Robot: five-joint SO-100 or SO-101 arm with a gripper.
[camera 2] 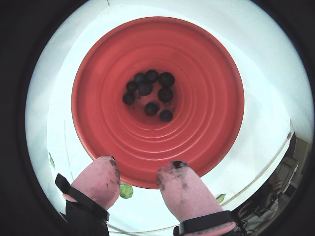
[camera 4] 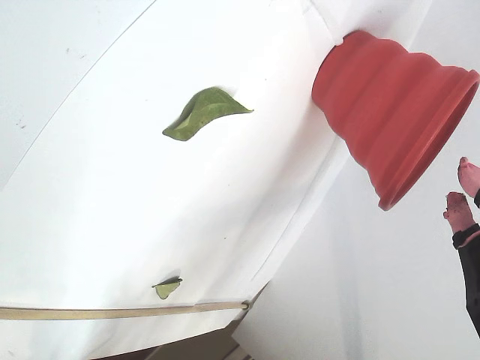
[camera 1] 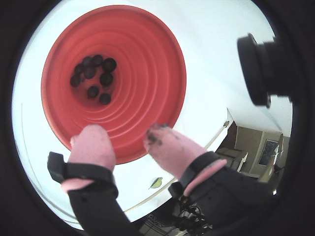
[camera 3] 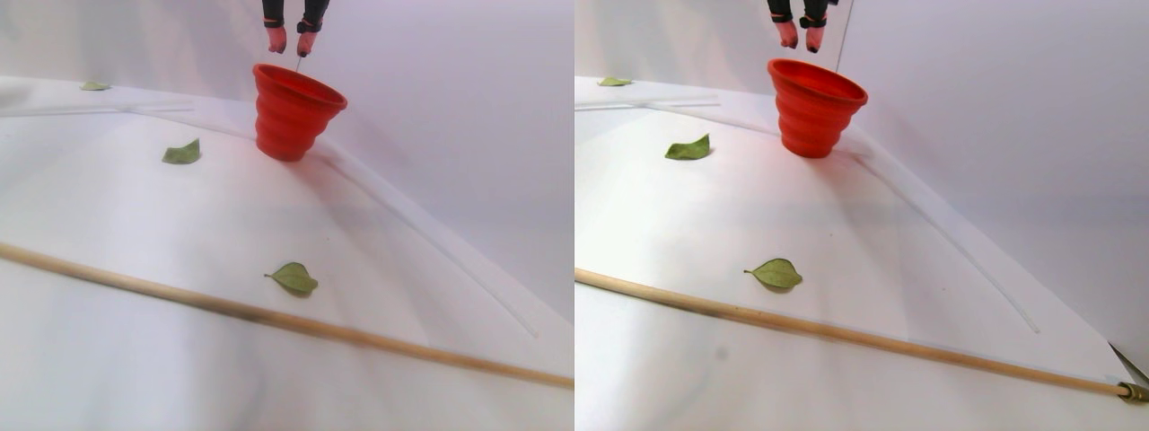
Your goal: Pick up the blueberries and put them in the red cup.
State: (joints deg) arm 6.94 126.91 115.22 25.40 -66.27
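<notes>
Beneath parted pincer, upright red cup, mouth upward

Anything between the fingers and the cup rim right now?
Nothing: in the stereo pair view the gripper hangs open just above the red cup, only bare air between. The blueberries lie inside.

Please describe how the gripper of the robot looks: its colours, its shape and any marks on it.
The gripper has two rounded fingers covered in pink, soft-looking material, each fastened near its base by a black strap. Dark smudges mark the tips, most on the finger at the right of this wrist view. Behind the fingers the body is black; another wrist view shows thin black cables there.
</notes>
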